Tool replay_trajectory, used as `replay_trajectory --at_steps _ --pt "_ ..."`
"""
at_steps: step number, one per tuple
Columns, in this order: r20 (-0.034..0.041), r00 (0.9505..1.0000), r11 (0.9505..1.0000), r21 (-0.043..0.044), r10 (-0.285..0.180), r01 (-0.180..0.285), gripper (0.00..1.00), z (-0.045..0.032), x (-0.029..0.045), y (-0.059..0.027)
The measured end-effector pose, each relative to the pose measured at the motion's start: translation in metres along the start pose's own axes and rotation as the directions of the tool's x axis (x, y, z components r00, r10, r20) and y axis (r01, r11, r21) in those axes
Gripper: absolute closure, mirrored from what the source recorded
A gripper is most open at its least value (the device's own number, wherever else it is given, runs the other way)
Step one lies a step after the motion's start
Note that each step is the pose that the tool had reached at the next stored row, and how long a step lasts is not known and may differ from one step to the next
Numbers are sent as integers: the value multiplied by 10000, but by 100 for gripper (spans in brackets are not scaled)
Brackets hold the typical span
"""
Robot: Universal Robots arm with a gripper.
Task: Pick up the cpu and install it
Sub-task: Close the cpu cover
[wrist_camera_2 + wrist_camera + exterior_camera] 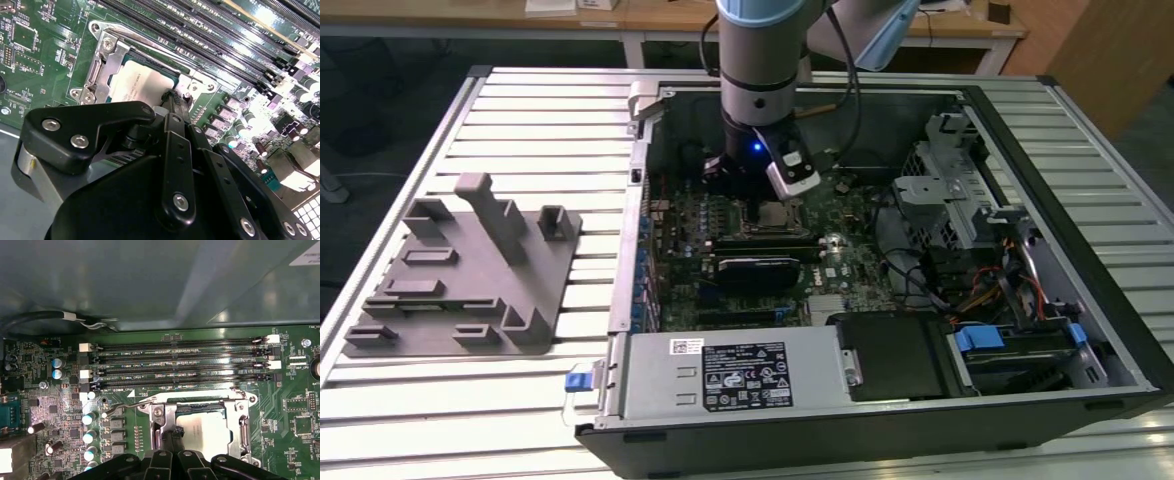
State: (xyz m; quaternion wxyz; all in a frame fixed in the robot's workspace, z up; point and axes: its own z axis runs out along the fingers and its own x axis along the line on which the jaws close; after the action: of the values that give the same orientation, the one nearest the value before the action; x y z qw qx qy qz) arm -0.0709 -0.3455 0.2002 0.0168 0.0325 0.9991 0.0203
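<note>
A ribbed metal table (520,110) of pale slats carried the open black computer case (1067,130). Outside the case, toward the exterior view's left, lay a matte grey fixture (467,270) of moulded blocks and posts. The arm (761,60), a smooth grey cylinder with a pale blue collar, stood almost straight down into the case's far half, with a small blue light (758,147) glowing at its wrist.

The green motherboard (45,405) covered the case's floor. At the case's near wall sat a grey sheet-metal power supply (654,370) bearing a black label (747,378) with white print and a small white sticker (684,347). Long black memory slots (175,365) carried tiny white lettering, as did the board around them.

Near the middle of the case lay the socket (240,425), a square frame of bright stamped steel held by screws. The cpu (135,82) (207,432) lay flat inside that frame, its dull silver top faintly printed. The gripper (172,97) (173,431), made of black bolted links, pointed down with its tips drawn together at the cpu's edge, apparently touching it.
</note>
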Motion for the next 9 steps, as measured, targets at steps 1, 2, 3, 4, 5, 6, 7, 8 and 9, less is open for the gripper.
replay_trajectory --at_steps 1,2,3,4,5,6,7,8,9 --pt "1 10000 10000 -1 0 0 89 -8 0 0" --pt "2 10000 10000 -2 0 0 89 -19 -1 1" --pt "2 10000 10000 -2 0 0 89 -32 -1 1" --pt "1 10000 10000 -1 0 0 89 -47 -1 2" --pt "1 10000 10000 -2 0 0 89 -60 -2 2" --pt "1 10000 10000 -2 0 0 89 -75 -2 3" --pt "2 10000 10000 -3 0 0 89 -91 -3 4" --pt "2 10000 10000 -2 0 0 89 -112 -4 5" --pt "1 10000 10000 -2 0 0 89 -132 -4 5"
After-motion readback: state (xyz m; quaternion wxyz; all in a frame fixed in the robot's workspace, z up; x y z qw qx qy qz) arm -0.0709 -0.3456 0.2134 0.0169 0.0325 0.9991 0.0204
